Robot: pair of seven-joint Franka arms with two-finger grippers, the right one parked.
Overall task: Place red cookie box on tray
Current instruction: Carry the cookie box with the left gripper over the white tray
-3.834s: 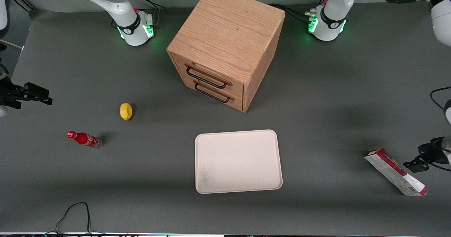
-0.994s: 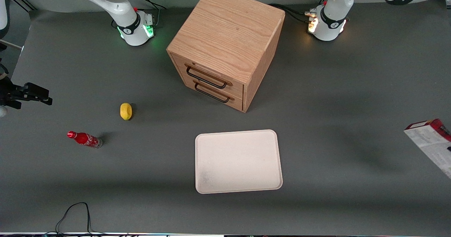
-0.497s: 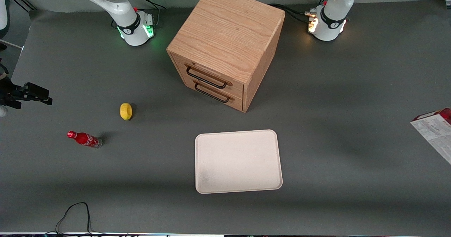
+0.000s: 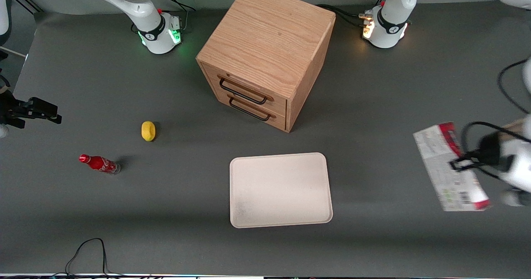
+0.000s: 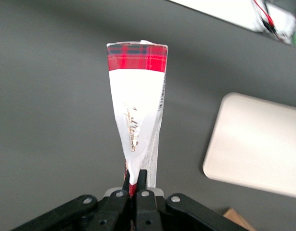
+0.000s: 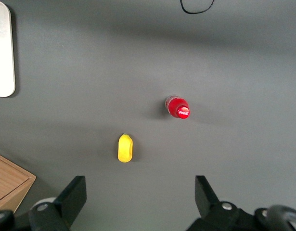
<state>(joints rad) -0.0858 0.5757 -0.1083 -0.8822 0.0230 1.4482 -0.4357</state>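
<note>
A long, thin red and white cardboard cookie box point(image 4: 450, 166) hangs in the air above the dark grey table point(image 4: 373, 105), toward the working arm's end and well apart from the flat cream-beige rectangular tray point(image 4: 281, 190) with rounded corners. The left arm's black two-finger gripper point(image 4: 456, 163) pinches the box near its middle, the jaws pressed tight against its broad faces. The wrist view shows the gripper point(image 5: 136, 185) clamped on the box point(image 5: 136, 110), which carries a red tartan band at one end and gold script lettering too small to read. In the front view its white face shows fine print and a barcode, not legible.

The tray sits bare, in front of a light oak two-drawer cabinet point(image 4: 265, 55) with black wire handles. Toward the parked arm's end stand a small yellow lemon-shaped object point(image 4: 148, 130) and a small red cola bottle point(image 4: 99, 163) with white Coca-Cola script.
</note>
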